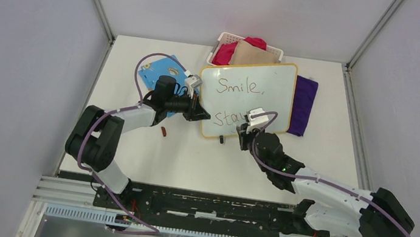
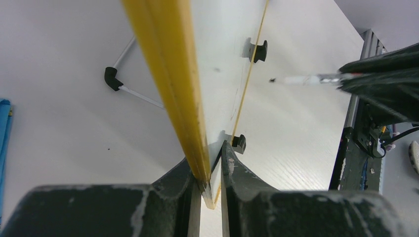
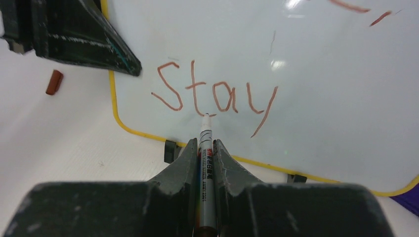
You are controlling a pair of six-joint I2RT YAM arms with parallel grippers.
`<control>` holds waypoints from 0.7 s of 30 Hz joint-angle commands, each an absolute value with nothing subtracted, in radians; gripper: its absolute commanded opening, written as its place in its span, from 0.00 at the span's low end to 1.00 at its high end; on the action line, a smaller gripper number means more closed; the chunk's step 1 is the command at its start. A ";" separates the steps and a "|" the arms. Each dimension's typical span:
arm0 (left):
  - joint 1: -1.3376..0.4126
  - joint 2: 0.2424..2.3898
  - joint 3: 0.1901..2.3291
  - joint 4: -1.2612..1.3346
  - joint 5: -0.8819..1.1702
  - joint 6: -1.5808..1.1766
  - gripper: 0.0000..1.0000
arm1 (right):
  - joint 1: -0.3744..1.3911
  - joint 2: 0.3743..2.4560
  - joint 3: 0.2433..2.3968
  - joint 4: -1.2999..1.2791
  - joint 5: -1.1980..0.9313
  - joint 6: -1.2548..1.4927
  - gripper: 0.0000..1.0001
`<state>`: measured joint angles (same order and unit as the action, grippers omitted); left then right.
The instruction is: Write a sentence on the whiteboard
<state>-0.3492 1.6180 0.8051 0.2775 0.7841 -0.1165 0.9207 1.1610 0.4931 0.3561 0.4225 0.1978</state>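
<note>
Since the whiteboard [image 1: 271, 102] looks light, stiff and slippery, my left gripper [image 2: 211, 187] pinches its yellow left edge while my right gripper [image 3: 205, 145] clamps the marker [image 3: 205, 129].

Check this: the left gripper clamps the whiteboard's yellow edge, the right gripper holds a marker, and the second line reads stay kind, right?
Not quite: the second line reads only "Stay", as the right wrist view shows. The left gripper does clamp the yellow edge of the whiteboard and the right gripper holds the marker.
</note>
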 commanded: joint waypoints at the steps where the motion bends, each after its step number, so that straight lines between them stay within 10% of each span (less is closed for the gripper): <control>1: -0.371 1.662 0.787 0.112 0.670 0.024 0.02 | 0.900 1.025 0.492 0.343 0.503 0.149 0.00; 21: -0.371 1.667 0.788 0.118 0.648 0.011 0.02 | 0.654 0.895 0.366 0.480 0.385 0.330 0.00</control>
